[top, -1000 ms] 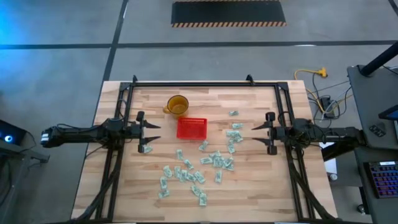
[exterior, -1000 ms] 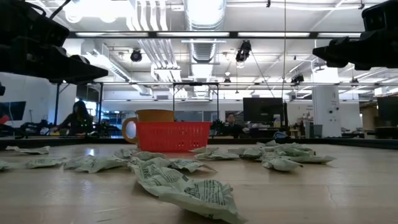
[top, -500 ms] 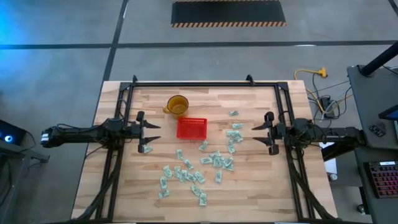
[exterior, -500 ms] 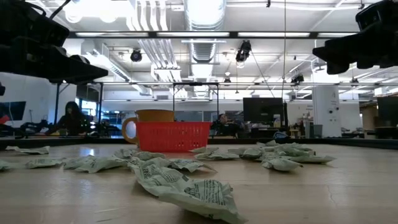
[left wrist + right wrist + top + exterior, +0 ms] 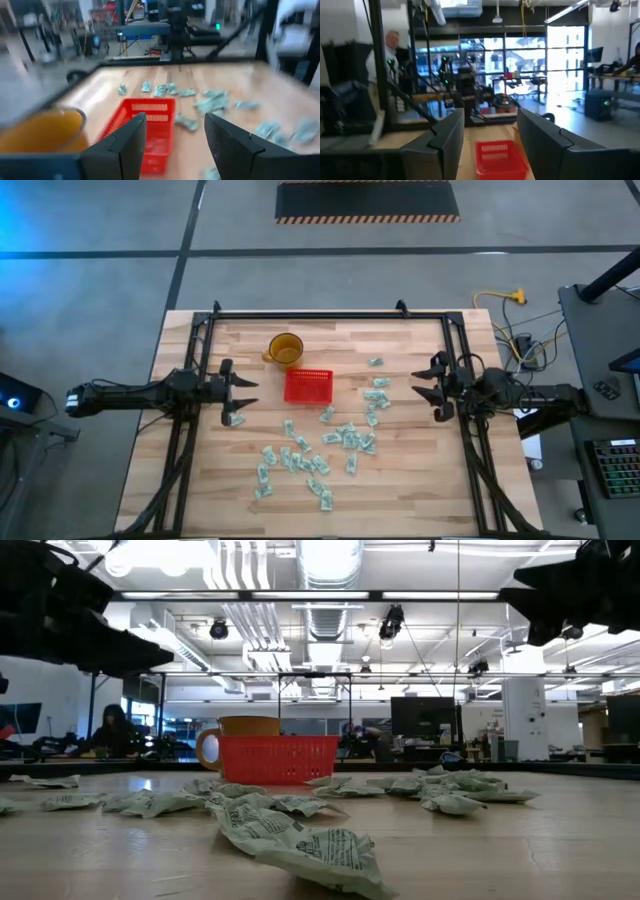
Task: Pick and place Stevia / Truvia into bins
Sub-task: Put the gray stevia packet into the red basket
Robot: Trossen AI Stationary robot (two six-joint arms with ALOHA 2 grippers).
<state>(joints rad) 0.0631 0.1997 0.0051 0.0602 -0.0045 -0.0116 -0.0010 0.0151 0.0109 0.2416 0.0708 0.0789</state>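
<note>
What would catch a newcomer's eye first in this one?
The red basket near the table's middle stands out most, with the amber cup just behind it toward the far edge. Next comes the scatter of pale green and white sachets, spread from the basket's right side down toward the near edge. The left gripper and right gripper hang open at opposite sides, holding nothing.

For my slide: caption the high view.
Sachets scattered below red basket; both open claws, left and right, hover empty.
</note>
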